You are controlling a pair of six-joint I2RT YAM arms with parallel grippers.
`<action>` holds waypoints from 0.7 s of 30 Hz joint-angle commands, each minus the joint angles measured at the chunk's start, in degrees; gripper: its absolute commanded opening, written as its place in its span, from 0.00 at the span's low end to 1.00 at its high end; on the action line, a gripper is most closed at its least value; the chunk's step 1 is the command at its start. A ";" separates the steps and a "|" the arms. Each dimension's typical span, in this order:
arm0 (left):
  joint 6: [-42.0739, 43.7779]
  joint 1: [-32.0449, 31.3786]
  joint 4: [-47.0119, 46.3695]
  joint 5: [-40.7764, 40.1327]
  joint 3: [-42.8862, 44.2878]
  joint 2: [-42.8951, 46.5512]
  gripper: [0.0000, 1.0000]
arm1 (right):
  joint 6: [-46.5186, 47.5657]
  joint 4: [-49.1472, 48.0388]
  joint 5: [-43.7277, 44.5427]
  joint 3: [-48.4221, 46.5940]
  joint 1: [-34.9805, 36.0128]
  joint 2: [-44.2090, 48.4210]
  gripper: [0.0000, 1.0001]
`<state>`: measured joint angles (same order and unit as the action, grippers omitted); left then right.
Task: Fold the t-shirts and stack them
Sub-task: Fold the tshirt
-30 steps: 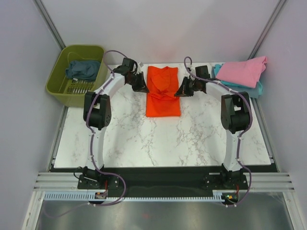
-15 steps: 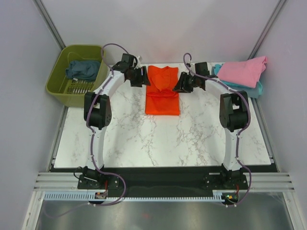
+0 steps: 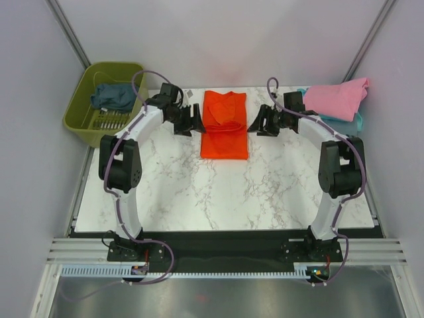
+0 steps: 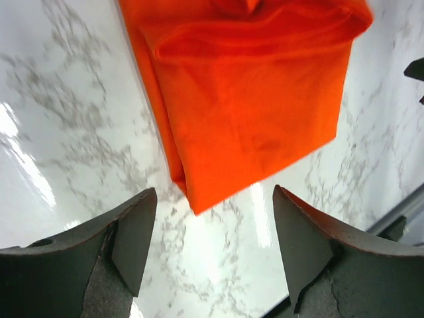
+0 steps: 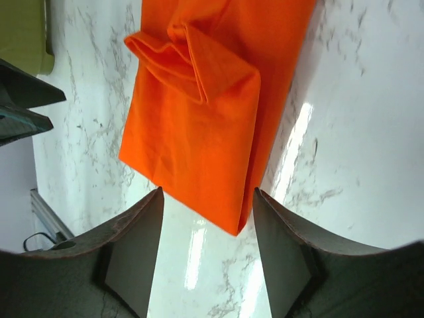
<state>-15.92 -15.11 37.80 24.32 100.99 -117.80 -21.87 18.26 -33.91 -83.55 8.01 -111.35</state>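
Orange-red t-shirt (image 3: 224, 125) on marble table (image 3: 218, 192)

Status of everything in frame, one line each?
orange t-shirt: folded, lying flat, not held
pink t-shirt: folded, stacked on the teal one
teal t-shirt: under the pink one, mostly hidden
slate-blue t-shirt: crumpled, unfolded, in the basket
basket: upright, holding one shirt
left hand: open, empty, beside the orange t-shirt
right hand: open, empty, beside the orange t-shirt
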 commanded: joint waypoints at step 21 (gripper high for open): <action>-10.36 1.23 -3.34 13.92 -14.68 -4.45 0.77 | -7.31 -2.62 -8.80 17.63 0.25 -1.59 0.69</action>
<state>-23.33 -14.20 36.95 35.42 85.82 -121.23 -27.94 17.50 -40.77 -66.57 8.08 -111.74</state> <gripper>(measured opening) 0.775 0.695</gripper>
